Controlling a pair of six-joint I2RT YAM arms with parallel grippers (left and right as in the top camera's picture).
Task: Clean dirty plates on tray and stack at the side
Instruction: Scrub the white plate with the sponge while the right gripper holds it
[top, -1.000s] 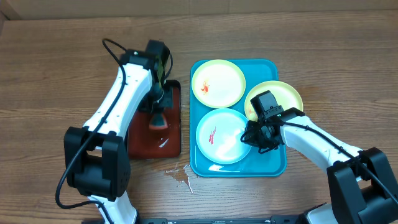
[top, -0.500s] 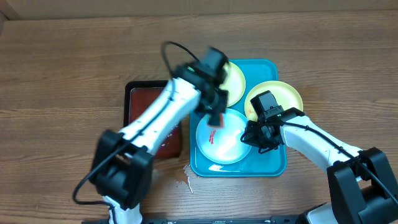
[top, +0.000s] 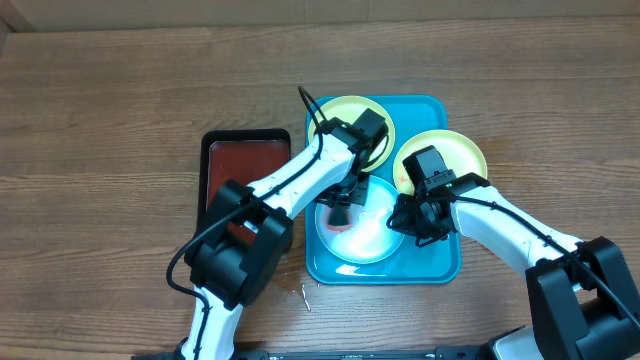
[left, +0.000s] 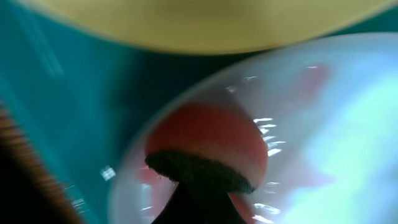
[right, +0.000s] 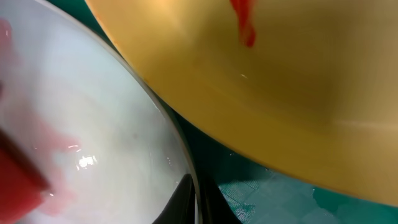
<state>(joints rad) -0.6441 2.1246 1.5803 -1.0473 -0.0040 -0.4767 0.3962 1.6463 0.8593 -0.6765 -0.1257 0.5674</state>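
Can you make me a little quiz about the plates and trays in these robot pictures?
1. How many plates lie on the teal tray? A two, B three, C four.
2. True or false: the red sponge rests on a yellow plate.
3. Fill in: seen from overhead, the black tray stands to the ___ of the teal tray.
Key: 1 B. 2 false, it rests on the blue-rimmed plate. 3 left.
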